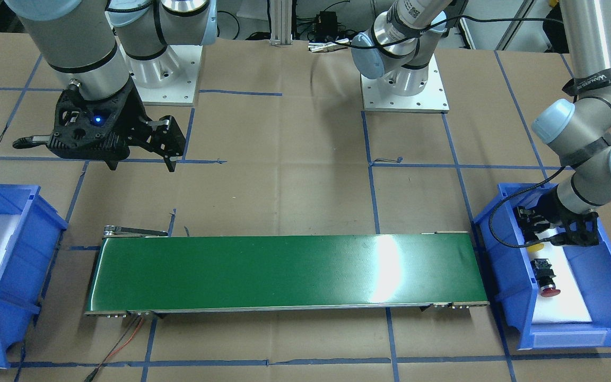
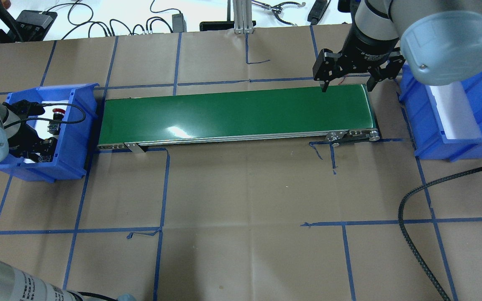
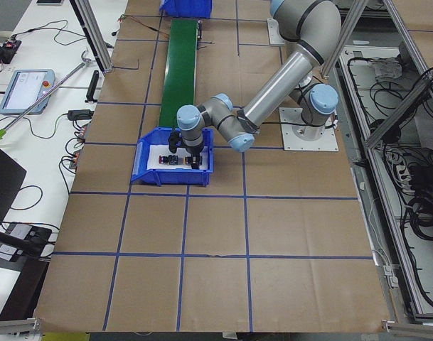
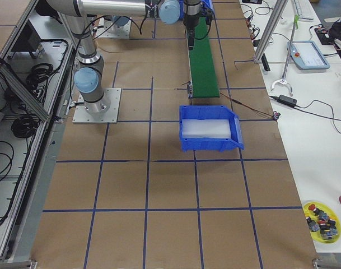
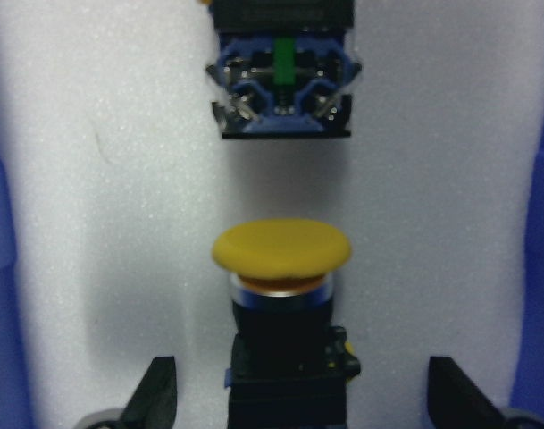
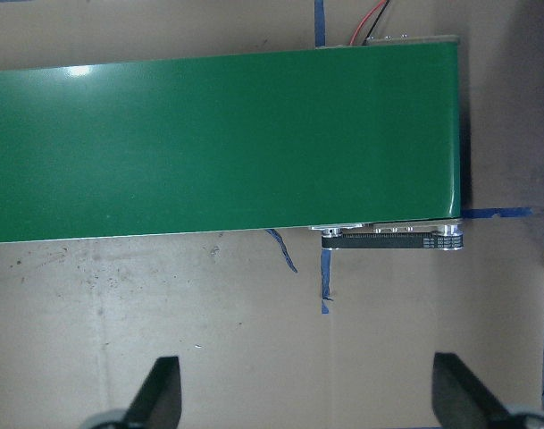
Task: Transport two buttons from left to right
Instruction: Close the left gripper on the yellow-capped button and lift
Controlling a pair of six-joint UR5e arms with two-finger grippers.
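Two buttons lie on the white foam in the left blue bin (image 1: 610, 276). The yellow-capped button (image 5: 280, 250) lies between the fingers of my left gripper (image 5: 307, 398), which is open around its black body without touching it. Just beyond it lies the other button (image 5: 280, 71), showing its blue and black block in the left wrist view and its red cap (image 1: 549, 291) in the front view. My right gripper (image 2: 345, 81) hangs open with nothing in it over the right end of the green conveyor belt (image 2: 232, 113).
A second blue bin (image 2: 481, 104), lined with white foam, stands past the belt's right end. A black cable (image 2: 416, 200) hangs above the brown paper at the near right. Blue tape lines cross the table.
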